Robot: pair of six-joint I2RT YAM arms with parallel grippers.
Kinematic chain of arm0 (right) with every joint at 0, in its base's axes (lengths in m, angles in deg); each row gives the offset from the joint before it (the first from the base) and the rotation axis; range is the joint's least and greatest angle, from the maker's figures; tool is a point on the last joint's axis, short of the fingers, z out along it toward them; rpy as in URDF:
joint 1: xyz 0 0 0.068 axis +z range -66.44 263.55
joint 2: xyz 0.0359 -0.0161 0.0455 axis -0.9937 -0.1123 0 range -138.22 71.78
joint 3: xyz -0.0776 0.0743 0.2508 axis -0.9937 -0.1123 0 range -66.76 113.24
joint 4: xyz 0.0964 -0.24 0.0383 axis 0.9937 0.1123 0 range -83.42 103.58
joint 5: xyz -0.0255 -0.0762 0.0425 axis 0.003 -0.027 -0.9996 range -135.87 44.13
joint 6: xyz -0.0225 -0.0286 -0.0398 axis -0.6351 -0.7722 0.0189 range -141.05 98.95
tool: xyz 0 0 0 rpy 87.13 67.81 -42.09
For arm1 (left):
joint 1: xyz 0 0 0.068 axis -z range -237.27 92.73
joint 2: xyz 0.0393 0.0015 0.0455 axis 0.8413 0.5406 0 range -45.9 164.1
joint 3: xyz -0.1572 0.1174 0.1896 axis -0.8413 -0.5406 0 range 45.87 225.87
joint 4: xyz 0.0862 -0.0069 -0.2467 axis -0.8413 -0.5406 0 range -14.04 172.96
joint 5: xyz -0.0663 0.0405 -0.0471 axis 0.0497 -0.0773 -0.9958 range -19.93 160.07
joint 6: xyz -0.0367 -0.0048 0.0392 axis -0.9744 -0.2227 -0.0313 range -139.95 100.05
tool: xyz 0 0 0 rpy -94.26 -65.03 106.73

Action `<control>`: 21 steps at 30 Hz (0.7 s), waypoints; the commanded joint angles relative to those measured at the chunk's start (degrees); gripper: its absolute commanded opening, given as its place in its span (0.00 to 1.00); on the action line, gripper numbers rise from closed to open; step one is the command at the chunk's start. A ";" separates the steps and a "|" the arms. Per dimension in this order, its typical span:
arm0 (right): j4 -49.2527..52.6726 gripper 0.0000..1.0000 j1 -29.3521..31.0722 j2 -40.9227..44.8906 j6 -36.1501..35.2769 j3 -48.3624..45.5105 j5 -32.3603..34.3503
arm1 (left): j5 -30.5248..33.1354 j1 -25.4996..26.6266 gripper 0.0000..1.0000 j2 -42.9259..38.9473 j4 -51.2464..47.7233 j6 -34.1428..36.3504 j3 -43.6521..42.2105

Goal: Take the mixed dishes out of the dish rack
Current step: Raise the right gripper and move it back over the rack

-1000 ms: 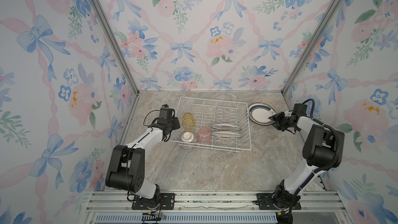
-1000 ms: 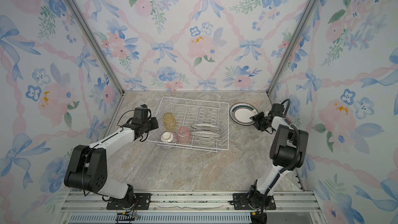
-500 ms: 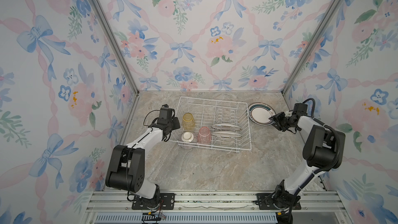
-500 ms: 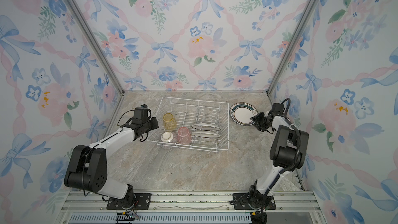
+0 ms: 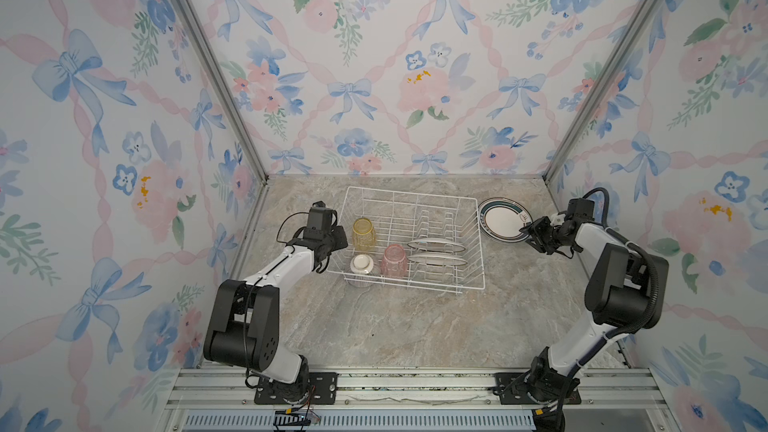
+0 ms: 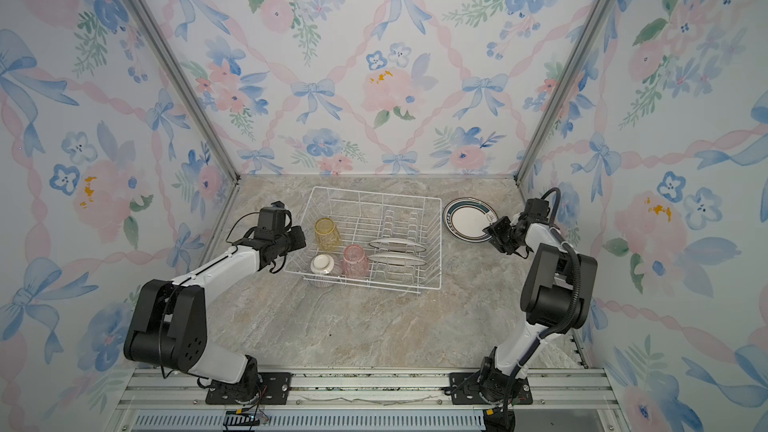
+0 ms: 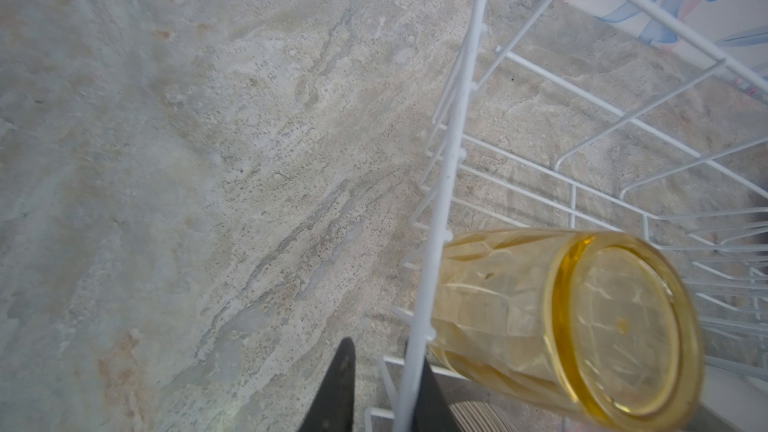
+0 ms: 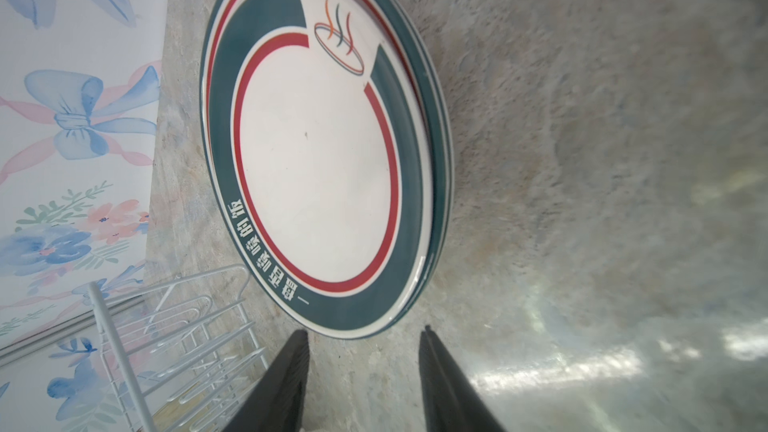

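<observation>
With the left gripper (image 7: pixel 384 388) clamped on the dish rack (image 5: pixel 409 238) side wire to steady it, right gripper (image 8: pixel 363 367) sits jaws apart, empty, just short of the stacked plates (image 8: pixel 324 151); next, reach in for the stacked plates.

The marbled tabletop (image 5: pixel 395 326) carries the dish rack (image 5: pixel 415 197) and stacked plates (image 5: pixel 500 222).

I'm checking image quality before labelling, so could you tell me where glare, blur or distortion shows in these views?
Right wrist view: bright glare patches on the stone table, and soft blur toward that side; the stacked plates stay sharp, stretched oval by the lens. Left wrist view: the near fingers are soft, the yellow tumbler crisp. Both top views: even light, faint shadows under the dish rack.
</observation>
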 commanded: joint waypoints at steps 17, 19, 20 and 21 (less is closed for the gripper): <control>10.40 0.37 25.32 22.06 -43.40 8.33 1.04 | -1.31 1.01 0.21 0.65 -1.01 -2.97 -1.35; 11.85 0.33 29.24 23.40 -47.53 8.14 4.02 | -1.40 1.02 0.21 0.65 -1.03 -2.78 -1.35; 12.55 0.32 31.06 23.88 -49.06 8.05 5.34 | -1.50 1.03 0.21 0.65 -1.06 -2.64 -1.30; 13.57 0.31 32.97 24.12 -50.68 8.17 7.03 | -1.63 1.00 0.21 0.73 -1.00 -2.49 -1.22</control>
